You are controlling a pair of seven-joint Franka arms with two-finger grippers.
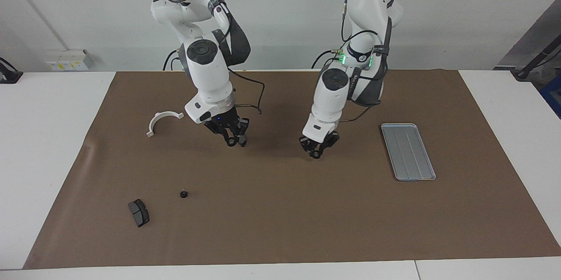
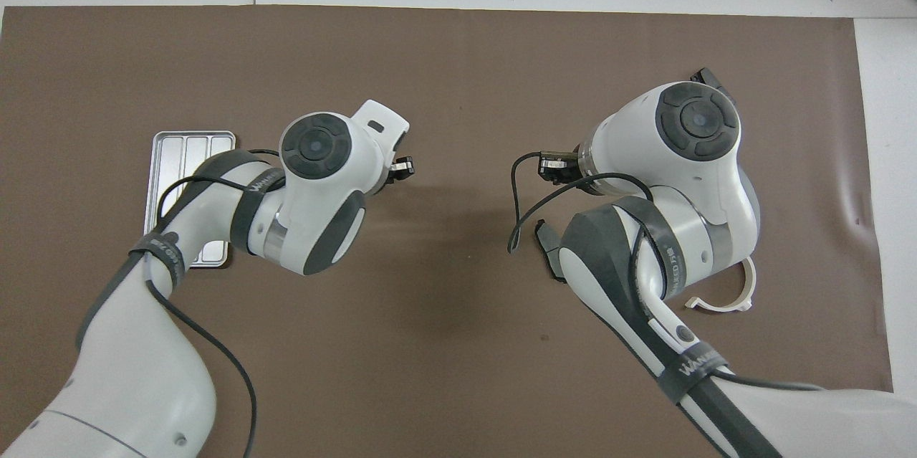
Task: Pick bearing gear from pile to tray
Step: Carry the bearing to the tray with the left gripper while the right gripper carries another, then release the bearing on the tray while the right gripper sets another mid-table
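Observation:
A tiny black round gear (image 1: 183,193) lies on the brown mat, far from the robots, toward the right arm's end. A dark grey brake-pad piece (image 1: 139,213) lies beside it; only its corner (image 2: 709,77) shows past the right arm in the overhead view. A white half-ring bracket (image 1: 163,121) lies nearer to the robots. The silver ridged tray (image 1: 407,151) lies toward the left arm's end with nothing in it. My right gripper (image 1: 236,141) hangs over bare mat beside the bracket. My left gripper (image 1: 316,152) hangs over bare mat mid-table. Neither holds anything.
The brown mat (image 1: 280,218) covers most of the white table. In the overhead view the left arm covers part of the tray (image 2: 183,153), and the right arm hides the gear and part of the bracket (image 2: 738,299).

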